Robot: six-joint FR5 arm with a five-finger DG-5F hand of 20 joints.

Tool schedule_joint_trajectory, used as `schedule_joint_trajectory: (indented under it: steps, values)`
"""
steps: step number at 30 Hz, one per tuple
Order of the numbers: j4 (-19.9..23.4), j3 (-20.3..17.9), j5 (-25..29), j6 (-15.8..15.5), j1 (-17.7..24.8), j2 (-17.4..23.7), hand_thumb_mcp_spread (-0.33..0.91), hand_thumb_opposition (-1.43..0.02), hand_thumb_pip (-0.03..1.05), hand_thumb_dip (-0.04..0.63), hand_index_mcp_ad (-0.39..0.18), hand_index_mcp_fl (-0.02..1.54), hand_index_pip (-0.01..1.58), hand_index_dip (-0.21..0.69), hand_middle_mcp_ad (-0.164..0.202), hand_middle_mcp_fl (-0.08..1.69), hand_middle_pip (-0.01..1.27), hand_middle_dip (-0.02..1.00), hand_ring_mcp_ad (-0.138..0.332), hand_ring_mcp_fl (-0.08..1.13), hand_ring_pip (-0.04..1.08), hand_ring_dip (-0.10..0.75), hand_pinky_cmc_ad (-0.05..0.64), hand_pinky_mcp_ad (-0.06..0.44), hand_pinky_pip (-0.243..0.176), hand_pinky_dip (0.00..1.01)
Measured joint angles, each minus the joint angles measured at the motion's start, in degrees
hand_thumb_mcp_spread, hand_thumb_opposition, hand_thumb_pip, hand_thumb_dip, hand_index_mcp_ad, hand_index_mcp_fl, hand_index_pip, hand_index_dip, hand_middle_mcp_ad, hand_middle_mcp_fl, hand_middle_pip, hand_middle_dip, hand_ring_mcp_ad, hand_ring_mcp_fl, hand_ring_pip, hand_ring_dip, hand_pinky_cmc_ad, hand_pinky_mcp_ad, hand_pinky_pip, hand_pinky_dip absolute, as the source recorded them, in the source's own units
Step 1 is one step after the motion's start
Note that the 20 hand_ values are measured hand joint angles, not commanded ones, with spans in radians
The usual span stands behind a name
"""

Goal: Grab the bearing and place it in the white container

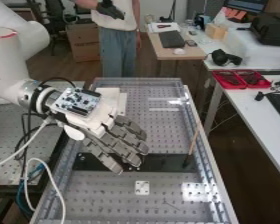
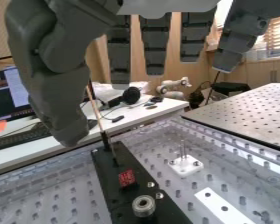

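Bearing: on the black plate, ring lying flat, hole up, so its axis is upright. My hand is over the plate, fingers straight and side by side, thumb standing off from them, nothing held.

Key relation: the bearing is below my fingers and back toward my wrist from the tips, apart from them, more on the thumb's half than under the finger farthest from the thumb. Red block is just beside it on the plate, on the side away from my wrist; thin stick stands farther out past that.

White base with upright pins: off the plate, on the side away from my thumb, toward the bench's near end. No walled white container that I can make out; this base may be the target, not certain.

Step in hand, my read: approach for the grasp. I'd need to draw back toward the wrist side, drop, then close thumb and fingers across the ring's outer wall. Risk: coming down too far forward, my tips could knock the red block.
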Motion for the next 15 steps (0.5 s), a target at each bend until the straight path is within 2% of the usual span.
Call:
schedule_joint_trajectory:
  steps: [6, 9, 15]
  values:
    - [0.9, -0.3, 0.0, -0.2, -0.3, -0.7, 0.44, -0.79, 0.54, 0.248, -0.065, -0.01, 0.48, 0.126, 0.098, 0.2, 0.13, 0.37, 0.18, 0.0, 0.1, 0.072, 0.332, 0.295, -0.075, 0.18]
    - [1.3, -0.5, 0.1, -0.7, -0.5, -1.2, 0.44, -0.78, 0.54, 0.248, -0.077, -0.01, 0.48, 0.117, 0.098, 0.17, 0.13, 0.38, 0.176, 0.0, 0.09, 0.087, 0.332, 0.295, -0.059, 0.18]
    - [2.1, -0.5, 0.0, -1.4, -1.0, -3.2, 0.44, -0.78, 0.54, 0.246, -0.075, -0.01, 0.57, 0.117, 0.101, 0.09, 0.13, 0.37, 0.176, -0.01, 0.1, 0.096, 0.332, 0.291, -0.059, 0.18]
